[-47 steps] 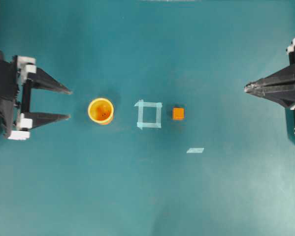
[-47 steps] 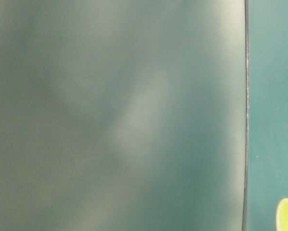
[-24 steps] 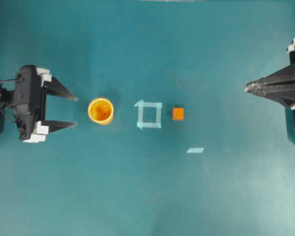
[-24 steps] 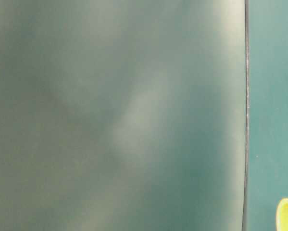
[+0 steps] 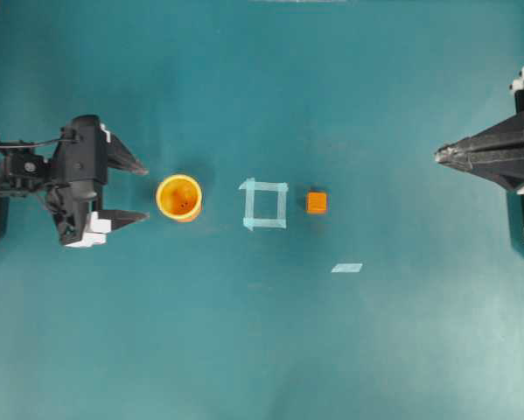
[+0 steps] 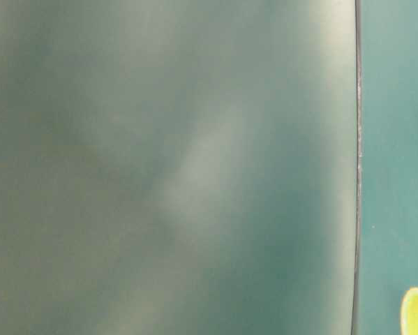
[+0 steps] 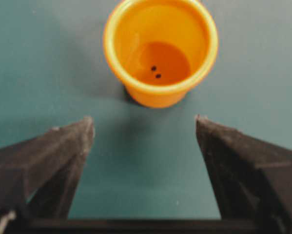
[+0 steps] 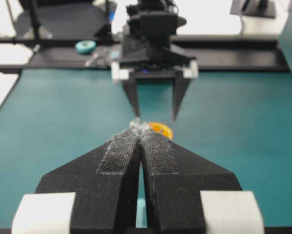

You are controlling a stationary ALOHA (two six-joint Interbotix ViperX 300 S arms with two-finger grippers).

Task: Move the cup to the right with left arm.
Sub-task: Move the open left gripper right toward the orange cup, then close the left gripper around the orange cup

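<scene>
1. Teal desk [image 5: 262, 350] fills the overhead view; we see the cup [image 5: 178, 198] standing upright left of centre, mouth up.
2. Just left of it we find the left hand [image 5: 139, 192], fingers spread wide and empty, tips near the cup without touching.
3. At the far right edge, the right hand [image 5: 440, 157] rests pinched closed, holding nothing.
4. Beyond the cup lie a tape square [image 5: 265, 204] and a small orange cube [image 5: 317, 202].
5. We judge one fingertip could clip the rim if the hand drifts sideways, tipping the light cup; carried far right, it could strike the cube.
</scene>
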